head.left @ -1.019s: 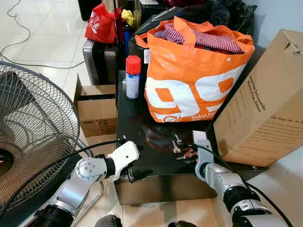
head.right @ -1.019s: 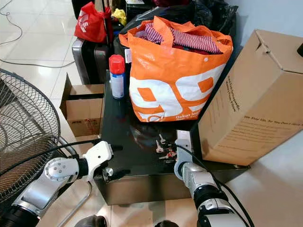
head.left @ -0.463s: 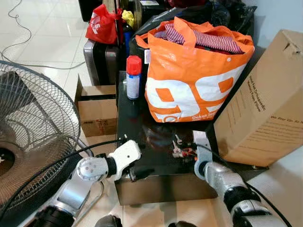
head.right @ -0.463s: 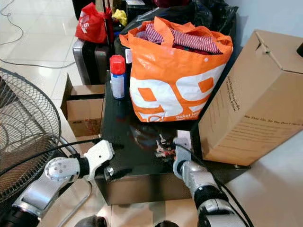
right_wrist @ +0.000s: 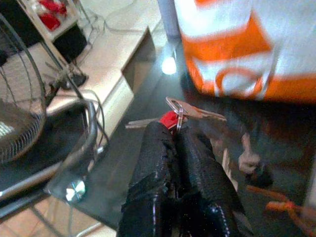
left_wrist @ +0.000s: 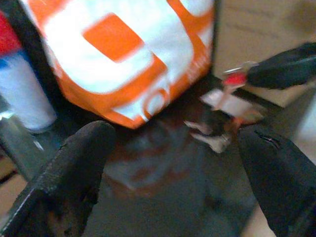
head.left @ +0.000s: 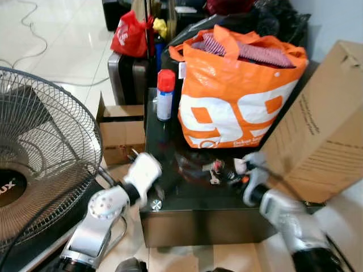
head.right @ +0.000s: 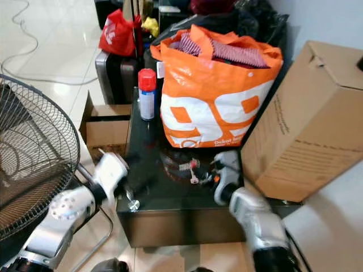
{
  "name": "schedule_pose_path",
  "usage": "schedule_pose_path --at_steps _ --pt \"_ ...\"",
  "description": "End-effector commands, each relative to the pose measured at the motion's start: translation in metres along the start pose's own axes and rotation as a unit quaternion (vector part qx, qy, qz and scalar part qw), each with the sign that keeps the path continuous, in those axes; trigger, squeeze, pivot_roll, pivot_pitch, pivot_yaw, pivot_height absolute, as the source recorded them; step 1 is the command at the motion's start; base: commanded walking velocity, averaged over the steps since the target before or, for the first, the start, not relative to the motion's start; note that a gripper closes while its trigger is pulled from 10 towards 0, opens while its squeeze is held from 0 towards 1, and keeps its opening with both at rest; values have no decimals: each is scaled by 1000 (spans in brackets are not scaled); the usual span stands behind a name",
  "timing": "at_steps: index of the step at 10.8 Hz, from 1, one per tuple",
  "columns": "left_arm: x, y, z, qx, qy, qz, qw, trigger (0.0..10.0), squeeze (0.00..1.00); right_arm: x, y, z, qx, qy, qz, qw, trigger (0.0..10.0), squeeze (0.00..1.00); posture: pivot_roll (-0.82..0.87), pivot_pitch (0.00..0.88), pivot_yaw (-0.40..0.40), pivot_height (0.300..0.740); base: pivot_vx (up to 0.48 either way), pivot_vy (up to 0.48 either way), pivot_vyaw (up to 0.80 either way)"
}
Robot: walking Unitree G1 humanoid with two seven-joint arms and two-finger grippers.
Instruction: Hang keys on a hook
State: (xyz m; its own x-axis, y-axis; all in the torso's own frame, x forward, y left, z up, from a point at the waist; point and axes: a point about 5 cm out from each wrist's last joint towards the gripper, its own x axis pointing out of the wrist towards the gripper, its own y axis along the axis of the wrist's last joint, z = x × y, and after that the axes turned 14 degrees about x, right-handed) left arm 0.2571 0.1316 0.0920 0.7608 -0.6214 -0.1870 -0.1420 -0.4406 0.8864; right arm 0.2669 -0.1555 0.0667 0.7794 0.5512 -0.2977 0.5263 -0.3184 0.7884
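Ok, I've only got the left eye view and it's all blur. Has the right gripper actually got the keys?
Observer: Yes. In the right wrist view the right gripper has its jaws closed on the keys, pinching them at the red tag, with the ring poking out past the tips.
Operator: And the left one?
Observer: The left wrist view shows the left gripper with its jaws wide apart and nothing between them, aimed across the black table at the orange bag.
Operator: Are the keys off the table?
Observer: From the left wrist, the red tag is held above the glossy top. I cannot tell whether the pieces below it dangle or rest on the table.
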Motion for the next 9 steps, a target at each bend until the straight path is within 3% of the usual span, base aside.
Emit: schedule_pose_path --at_steps 1,3,4,5,6,9 --pt "-2 4 -4 0 29 1 1000 10000 0 -9 13 -3 -5 1 27 1000 0 0 -45 0 -43 740 0 0 0" --pt "-9 16 -15 10 123 2 992 10000 0 -27 42 -23 -63 -20 108 992 0 0 -42 0 -36 740 0 0 0" --pt "-11 18 -17 6 149 -3 989 10000 0 -34 48 -29 -82 -31 125 988 1020 0 -41 0 -37 740 0 0 0" --pt "-13 18 -18 -2 169 -10 985 10000 0 -40 52 -34 -107 -50 135 984 6235 0 -41 0 -38 740 0 0 0" --pt "-13 18 -19 -5 182 -19 983 10000 0 -44 54 -38 -131 -83 148 977 10000 0 -40 0 -37 740 0 0 0" --pt "-7 20 -17 8 183 -25 983 10000 0 -44 58 -35 -111 -145 174 968 10000 0 -44 0 -35 740 -260 0 0"
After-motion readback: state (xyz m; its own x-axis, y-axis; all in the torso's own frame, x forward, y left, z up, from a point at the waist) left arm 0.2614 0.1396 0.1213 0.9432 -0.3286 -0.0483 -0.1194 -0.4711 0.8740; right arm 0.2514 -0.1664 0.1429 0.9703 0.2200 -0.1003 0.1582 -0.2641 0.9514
